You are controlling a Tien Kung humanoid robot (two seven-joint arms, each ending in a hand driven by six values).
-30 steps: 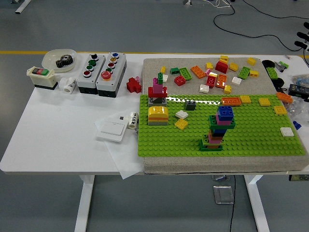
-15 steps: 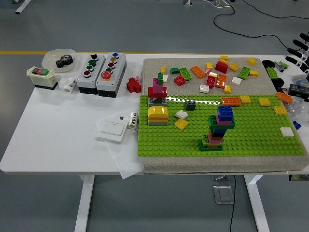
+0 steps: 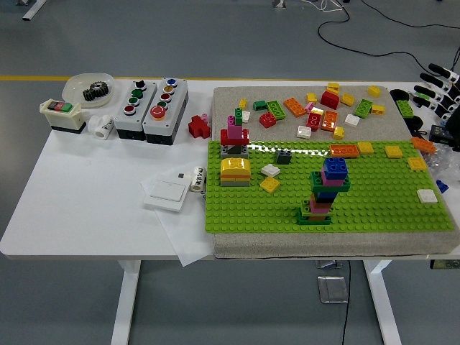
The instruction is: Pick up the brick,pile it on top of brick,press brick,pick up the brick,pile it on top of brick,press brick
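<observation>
One white counter point(image 3: 86, 194) carries a green studded baseplate point(image 3: 381, 208), positioned centrally for stacking. A tall brick tower point(image 3: 325, 190) stands on it, awaiting more; loose bricks point(image 3: 316, 108) lie scattered behind for picking. The right robot hand point(image 3: 442, 86) enters at the far right edge, fingers spread, empty. No legible writing.

Button boxes point(image 3: 150, 103), gear point(image 3: 95, 90), wall switch point(image 3: 166, 192)

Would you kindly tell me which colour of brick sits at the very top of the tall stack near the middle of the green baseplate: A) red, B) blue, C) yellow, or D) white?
B: the tall multicoloured brick stack on the green studded baseplate is capped by a blue brick.
</observation>
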